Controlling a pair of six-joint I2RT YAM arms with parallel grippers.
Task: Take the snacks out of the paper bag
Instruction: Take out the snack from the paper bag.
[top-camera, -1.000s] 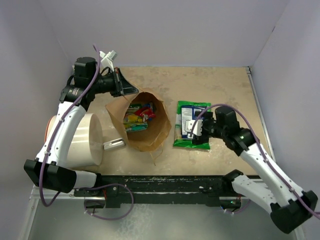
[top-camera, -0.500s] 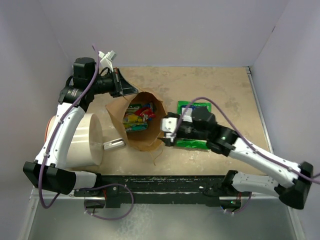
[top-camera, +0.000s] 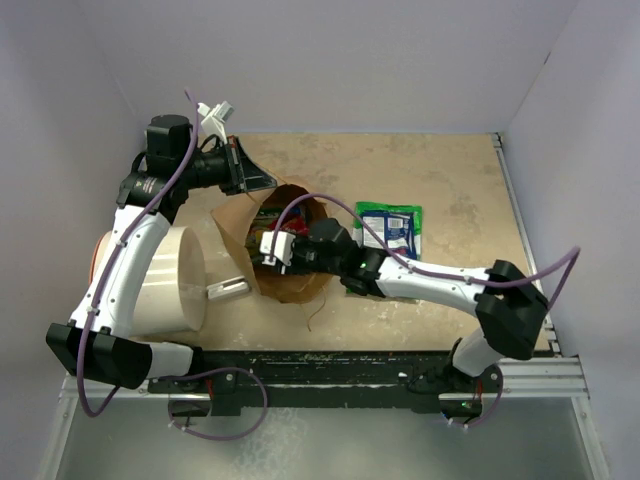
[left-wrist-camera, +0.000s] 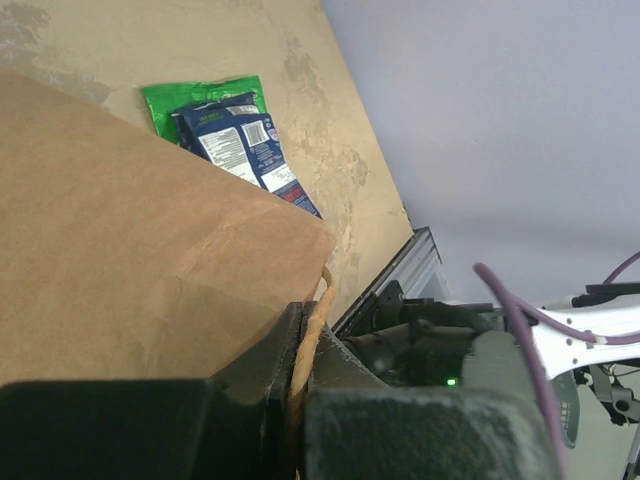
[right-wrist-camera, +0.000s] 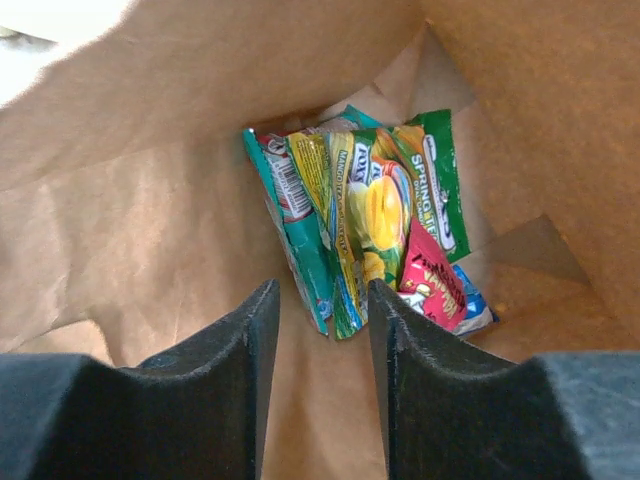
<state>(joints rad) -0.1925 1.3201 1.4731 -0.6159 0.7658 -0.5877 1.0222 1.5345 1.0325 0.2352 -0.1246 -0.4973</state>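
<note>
The left pincer (left-wrist-camera: 305, 350), clamped on the handle of the paper bag (top-camera: 300, 285), holds it open while the right pincer (right-wrist-camera: 320, 300), fingers apart, hangs inside above the snacks (right-wrist-camera: 370, 230) at its bottom, so it likely must next lower and close on one packet.

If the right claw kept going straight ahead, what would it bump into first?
Probably the teal packet at the near edge of the snack pile inside the paper bag; depth is unclear.

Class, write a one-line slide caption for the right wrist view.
Open right gripper inside the paper bag, poised over the snacks lying at its bottom.
</note>
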